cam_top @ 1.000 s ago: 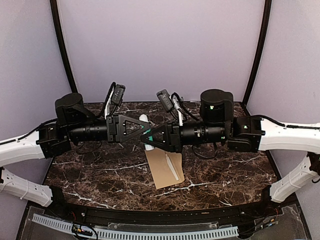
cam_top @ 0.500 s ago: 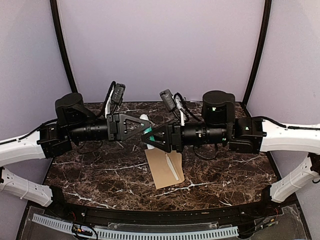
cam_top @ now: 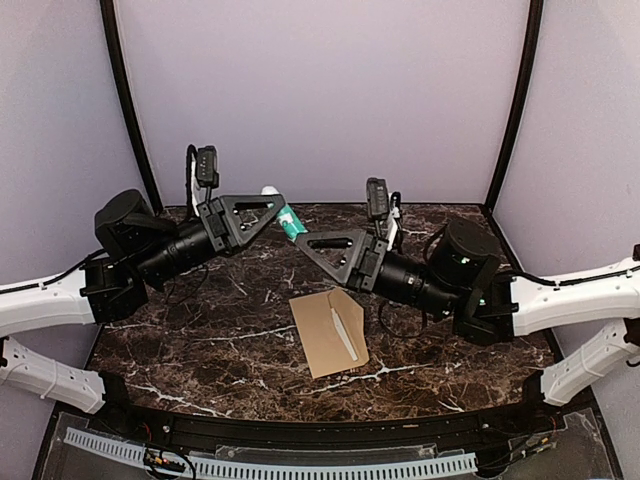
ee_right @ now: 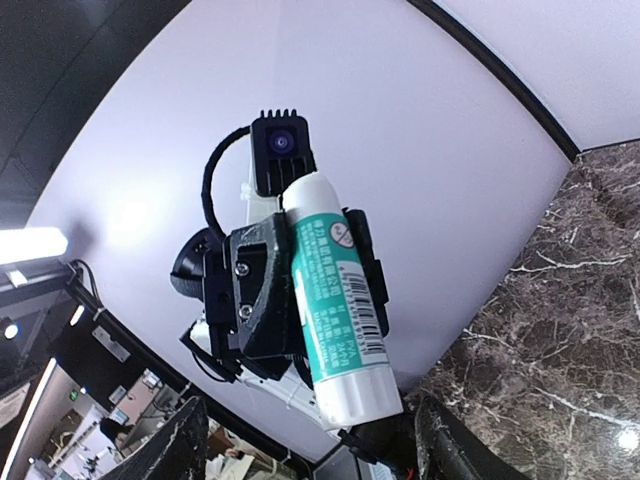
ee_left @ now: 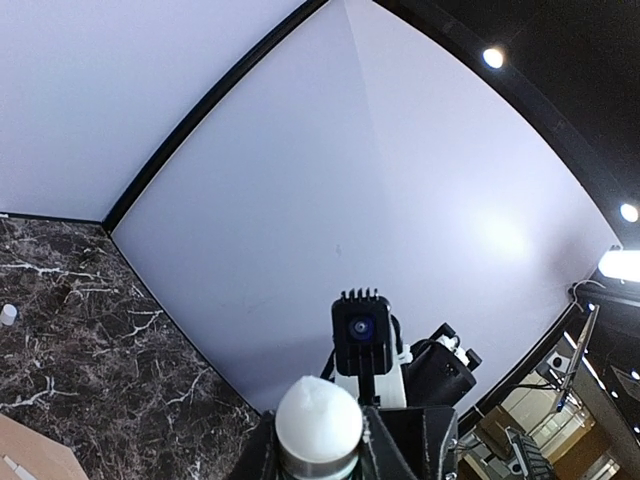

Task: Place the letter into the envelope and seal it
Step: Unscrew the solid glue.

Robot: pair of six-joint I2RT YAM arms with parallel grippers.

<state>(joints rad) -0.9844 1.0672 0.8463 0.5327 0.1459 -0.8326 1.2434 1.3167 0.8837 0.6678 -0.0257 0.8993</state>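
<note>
**Desk inventory: glue stick aloft, envelope flat**

Item 1 – left gripper (cam_top: 276, 206): you see it raised above the far half of the desk (cam_top: 200, 340), its fingers clamped on a glue stick (ee_right: 335, 320). The stick is white with a green printed label and a barcode. Its rounded white end points at the left wrist camera.

Item 2 – right gripper (cam_top: 305, 243): raised just beside the glue stick and facing the left claw. Its fingers (ee_right: 185, 445) stand well apart, and you find nothing gripped between them.

Item 3 – envelope (cam_top: 328, 335): plain kraft-brown, lying flat on the dark marbled desk. It sits about midway between the left and right edges, nearer the near edge, and slightly skewed. A thin pale strip (cam_top: 344, 332) lies on its face. Neither claw touches it.
</note>
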